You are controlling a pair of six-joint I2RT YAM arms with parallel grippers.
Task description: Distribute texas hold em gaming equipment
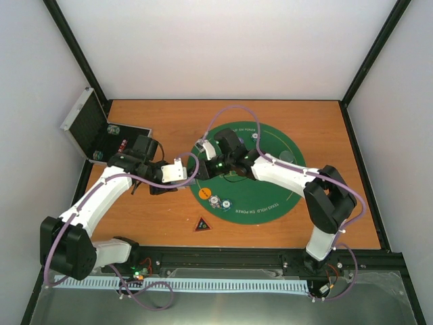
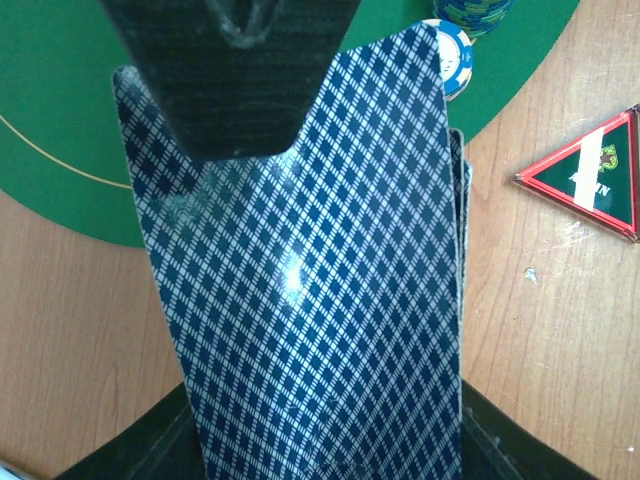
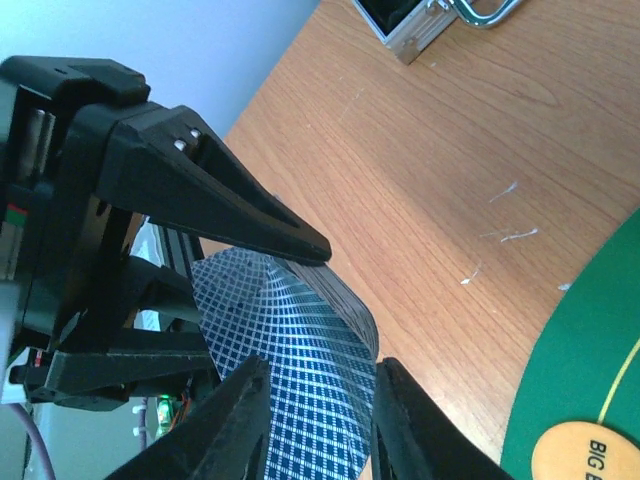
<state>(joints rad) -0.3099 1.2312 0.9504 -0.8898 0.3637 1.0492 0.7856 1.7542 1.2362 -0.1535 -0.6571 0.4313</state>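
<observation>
Left end effector (image 1: 179,172) clamps the card deck (image 2: 320,300) — right end effector (image 3: 320,372) has its jaws slightly parted at the deck's edge. Chips (image 2: 455,50) sit just beyond the left end effector — dealing, I'd judge, lies mostly ahead.

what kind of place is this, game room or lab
Most likely a robot lab test cell, not a game room: plain white walls and black frame posts box in a wooden table, two white-and-black robot arms are bolted at its near edge, and a round green poker mat lies on it.

Chips (image 1: 220,202), triangle (image 1: 201,224) crowd mat (image 1: 270,196) edge (case (image 1: 101,135) far-left).
</observation>
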